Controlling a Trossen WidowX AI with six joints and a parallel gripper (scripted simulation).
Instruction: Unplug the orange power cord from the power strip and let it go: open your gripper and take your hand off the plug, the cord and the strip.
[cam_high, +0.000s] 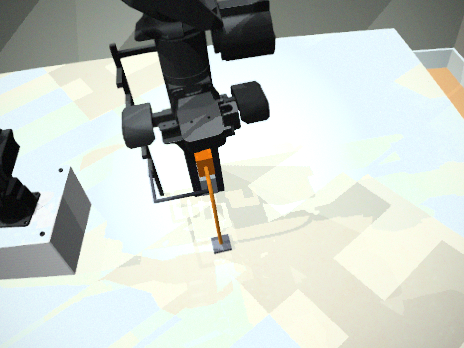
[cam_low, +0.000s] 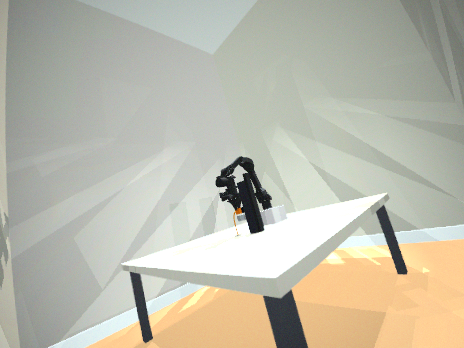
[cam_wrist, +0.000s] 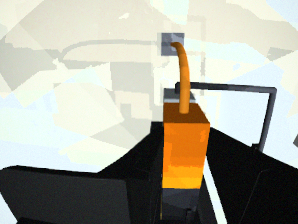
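Observation:
My gripper (cam_high: 208, 184) (cam_wrist: 183, 133) is shut on the orange plug (cam_high: 204, 162) (cam_wrist: 185, 150), with a finger on either side of it. The orange cord (cam_high: 214, 210) (cam_wrist: 184, 75) (cam_low: 235, 222) runs from the plug's end to a small grey block (cam_high: 216, 247) (cam_wrist: 165, 51) on the table. A grey piece of the power strip (cam_high: 207, 182) (cam_wrist: 172, 95) shows past the plug, between the fingers. The fingers and plug hide the rest, and I cannot tell whether the plug is seated in the strip.
A thin dark rod frame (cam_high: 175, 198) (cam_wrist: 235, 88) stands beside the fingers and crosses near the strip. A pale box (cam_high: 70, 220) (cam_low: 275, 215) carrying a black arm base (cam_high: 12, 207) stands at the left in the top view. The table's edge (cam_high: 425, 70) shows at the right.

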